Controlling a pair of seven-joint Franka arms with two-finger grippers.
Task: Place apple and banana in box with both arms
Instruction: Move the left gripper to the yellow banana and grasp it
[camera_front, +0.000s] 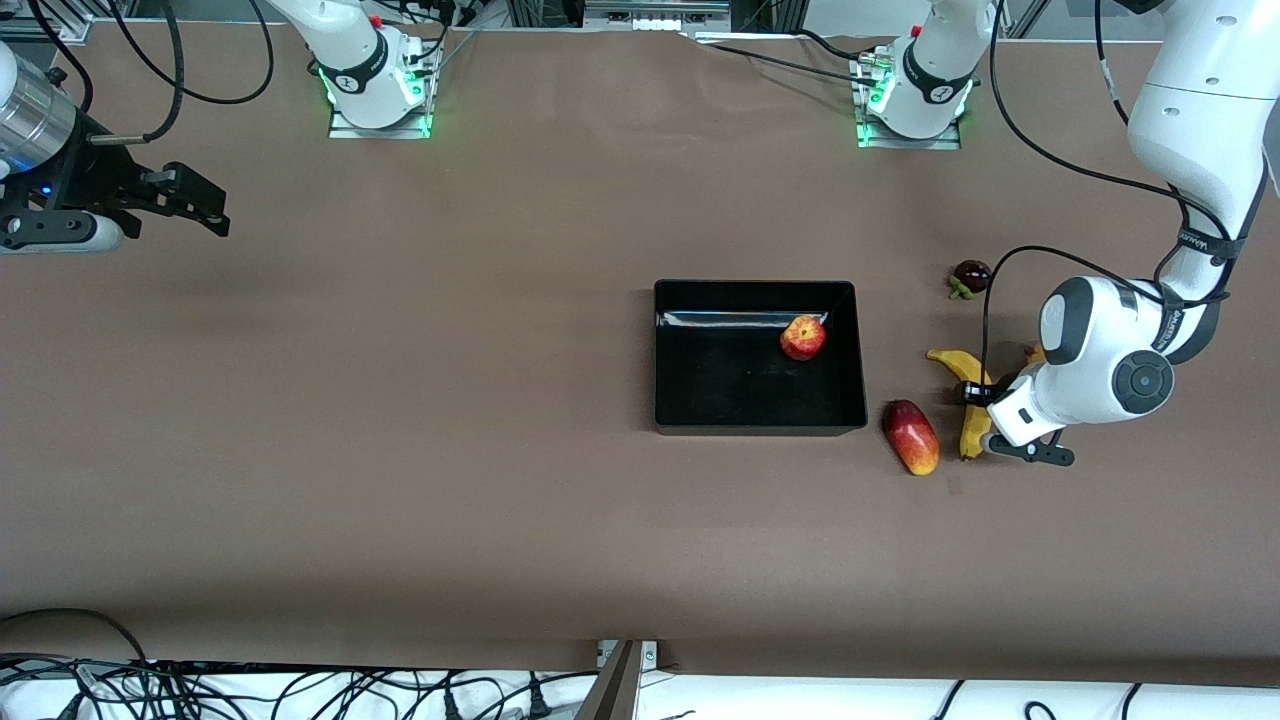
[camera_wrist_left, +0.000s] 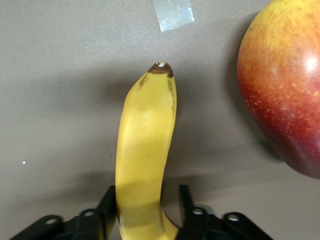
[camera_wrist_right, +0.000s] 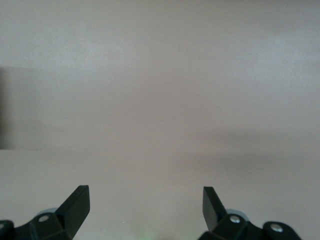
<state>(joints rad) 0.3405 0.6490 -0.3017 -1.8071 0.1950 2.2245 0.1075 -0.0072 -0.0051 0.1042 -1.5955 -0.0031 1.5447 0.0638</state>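
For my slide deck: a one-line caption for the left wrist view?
Left gripper straddles the banana on the table, mango-like fruit beside it.

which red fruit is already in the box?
The small round apple, in the box by the wall toward the left arm's end. The elongated red-yellow mango lies on the table outside, beside the banana.

Glossy black plastic box (camera_front: 759, 420), matt brown table (camera_front: 400, 400), smooth-skinned banana (camera_wrist_left: 145, 145), waxy-looking apple (camera_front: 803, 338)
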